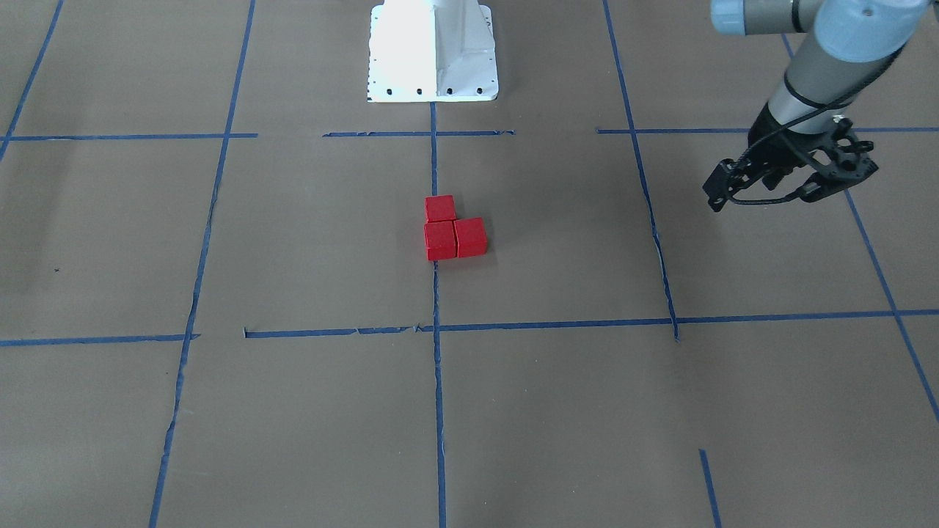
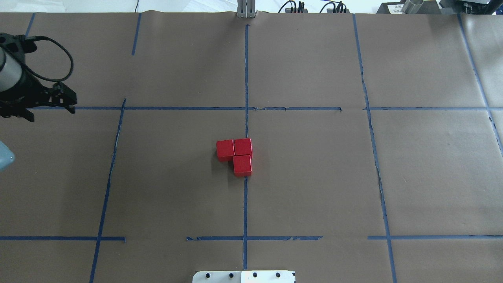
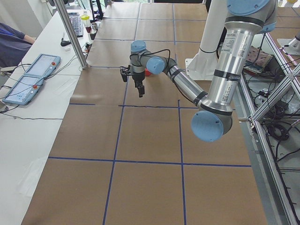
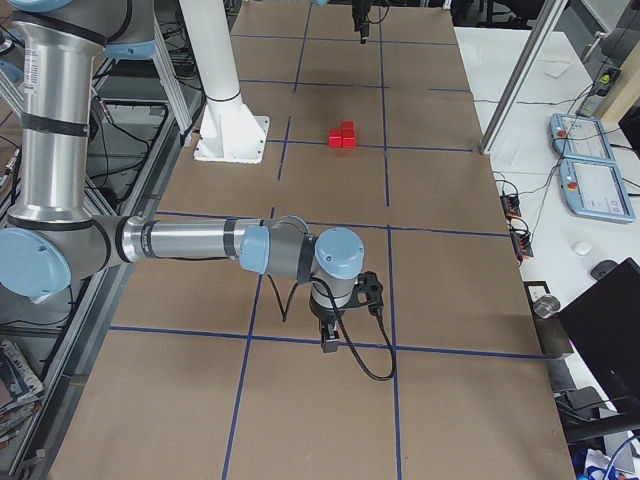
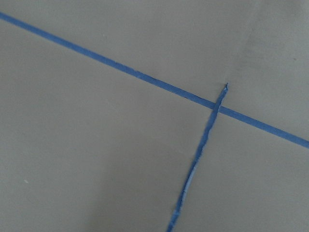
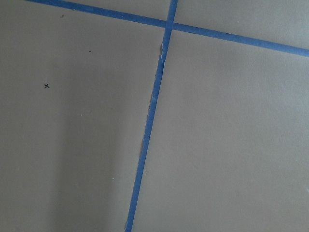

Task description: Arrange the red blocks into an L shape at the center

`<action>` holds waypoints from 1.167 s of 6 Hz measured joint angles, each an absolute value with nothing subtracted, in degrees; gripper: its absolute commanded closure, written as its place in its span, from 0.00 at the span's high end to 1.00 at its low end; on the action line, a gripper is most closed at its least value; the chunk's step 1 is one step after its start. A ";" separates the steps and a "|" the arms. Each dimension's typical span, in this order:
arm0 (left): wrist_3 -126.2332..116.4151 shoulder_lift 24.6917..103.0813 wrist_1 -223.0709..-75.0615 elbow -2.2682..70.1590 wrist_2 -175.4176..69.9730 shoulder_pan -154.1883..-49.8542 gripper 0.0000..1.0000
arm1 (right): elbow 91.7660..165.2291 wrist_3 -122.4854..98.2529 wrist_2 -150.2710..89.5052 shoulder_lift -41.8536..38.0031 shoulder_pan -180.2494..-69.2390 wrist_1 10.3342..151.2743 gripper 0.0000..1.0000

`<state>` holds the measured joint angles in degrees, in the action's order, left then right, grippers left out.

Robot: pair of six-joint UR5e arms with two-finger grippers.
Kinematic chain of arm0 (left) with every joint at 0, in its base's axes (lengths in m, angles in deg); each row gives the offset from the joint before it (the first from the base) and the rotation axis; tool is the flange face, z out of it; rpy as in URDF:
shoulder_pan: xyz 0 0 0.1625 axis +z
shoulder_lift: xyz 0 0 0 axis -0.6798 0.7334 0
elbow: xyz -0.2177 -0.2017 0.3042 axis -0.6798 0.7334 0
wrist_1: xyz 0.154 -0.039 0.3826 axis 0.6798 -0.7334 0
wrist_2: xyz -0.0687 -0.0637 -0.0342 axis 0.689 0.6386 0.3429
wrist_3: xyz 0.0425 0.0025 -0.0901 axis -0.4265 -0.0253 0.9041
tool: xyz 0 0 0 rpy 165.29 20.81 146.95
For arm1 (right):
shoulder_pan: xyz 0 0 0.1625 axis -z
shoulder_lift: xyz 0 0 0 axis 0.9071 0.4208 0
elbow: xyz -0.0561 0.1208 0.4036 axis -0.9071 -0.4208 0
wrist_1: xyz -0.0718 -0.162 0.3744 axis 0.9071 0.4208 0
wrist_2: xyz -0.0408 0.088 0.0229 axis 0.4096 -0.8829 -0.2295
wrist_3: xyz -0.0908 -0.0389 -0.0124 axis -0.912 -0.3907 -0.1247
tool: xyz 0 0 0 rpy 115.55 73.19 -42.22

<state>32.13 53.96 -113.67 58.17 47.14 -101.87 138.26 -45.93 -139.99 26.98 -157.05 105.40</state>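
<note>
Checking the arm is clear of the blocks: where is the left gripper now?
In the overhead view the left gripper hangs at the far left edge, over a blue tape line, well apart from the red blocks mid-table.

Bright red blocks (image 2: 243, 148) lie on plain brown paper (image 2: 314, 177) gridded with blue tape lines (image 2: 245, 204)
</note>
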 measured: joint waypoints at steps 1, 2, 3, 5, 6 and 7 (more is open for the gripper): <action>19.12 50.35 -113.71 57.57 48.71 -106.56 1.00 | 138.28 -45.93 -139.99 26.94 -157.05 105.40 1.00; 7.55 45.90 -114.68 57.01 50.41 -111.36 1.00 | 138.27 -45.93 -139.99 26.91 -157.05 105.40 1.00; -2.67 41.39 -118.28 54.73 52.50 -116.41 1.00 | 138.27 -45.93 -139.99 26.89 -157.05 105.39 1.00; -18.64 36.08 -128.82 44.41 59.26 -126.22 1.00 | 138.40 -45.90 -139.99 26.82 -157.05 105.39 1.00; -21.34 35.52 -130.69 41.66 61.56 -128.82 1.00 | 138.46 -45.87 -140.01 26.80 -157.05 105.40 1.00; -22.17 35.38 -131.05 40.85 62.43 -129.86 1.00 | 138.53 -45.85 -140.05 26.80 -157.05 105.40 1.00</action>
